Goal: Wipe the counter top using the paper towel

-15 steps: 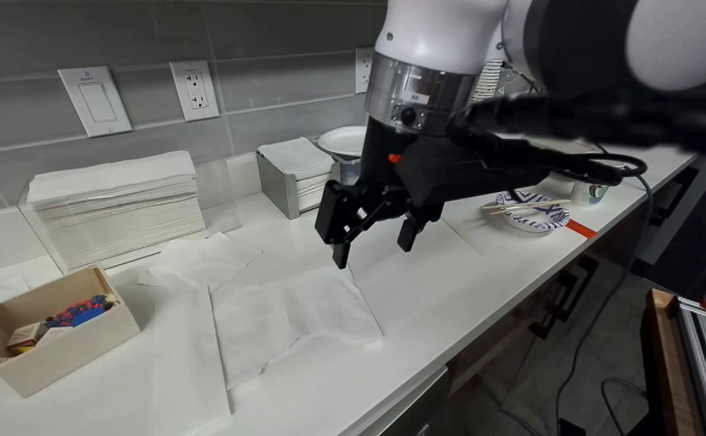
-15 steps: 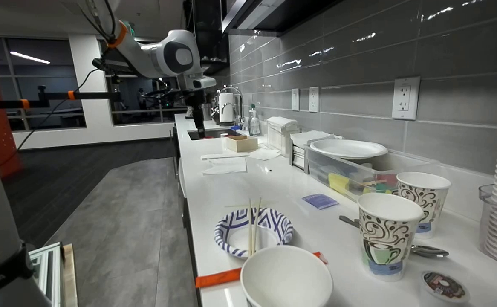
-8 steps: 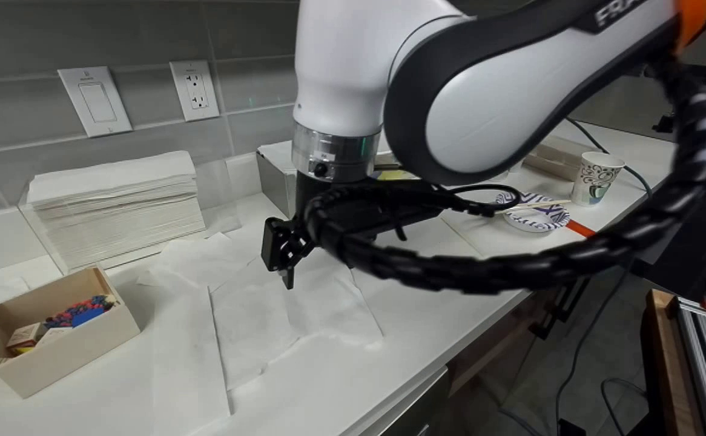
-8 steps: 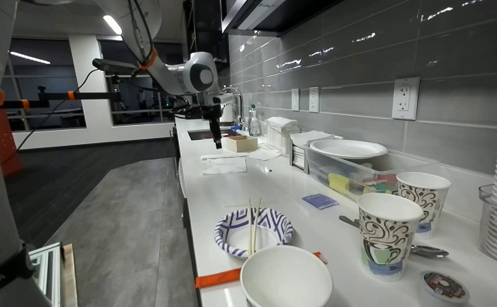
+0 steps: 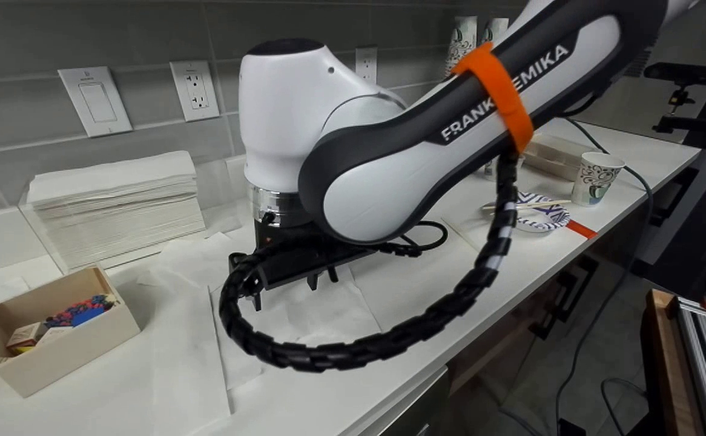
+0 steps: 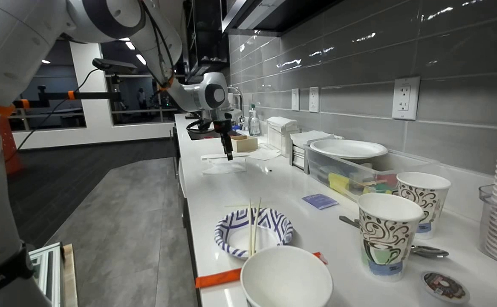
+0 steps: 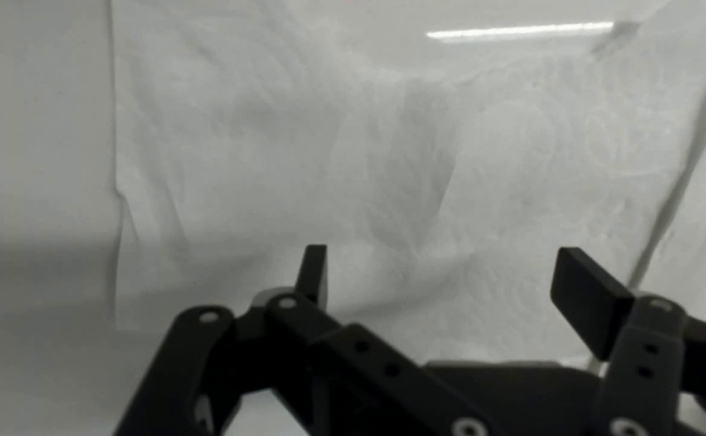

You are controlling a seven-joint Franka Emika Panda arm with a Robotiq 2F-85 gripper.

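Observation:
A white, creased paper towel (image 5: 353,312) lies flat on the white counter top (image 5: 304,393). It also shows in an exterior view (image 6: 227,167) and fills much of the wrist view (image 7: 389,151). My gripper (image 7: 444,257) is open, with nothing between its fingers, and points down over the towel. In both exterior views the gripper (image 5: 285,292) (image 6: 229,157) is low above the towel. Whether the fingertips touch it I cannot tell. The arm and its cable hide part of the towel in an exterior view.
More white sheets (image 5: 186,357) lie beside the towel. A wooden box (image 5: 86,354) holds small items. A towel stack (image 5: 117,212) stands by the wall. A patterned bowl (image 6: 227,232), paper cups (image 6: 385,243) and a clear bin (image 6: 325,172) stand farther along the counter.
The arm has swung over and lowered, bringing the open gripper down above the paper towel and nearer the wooden box in one view. The towel and other objects have not moved.

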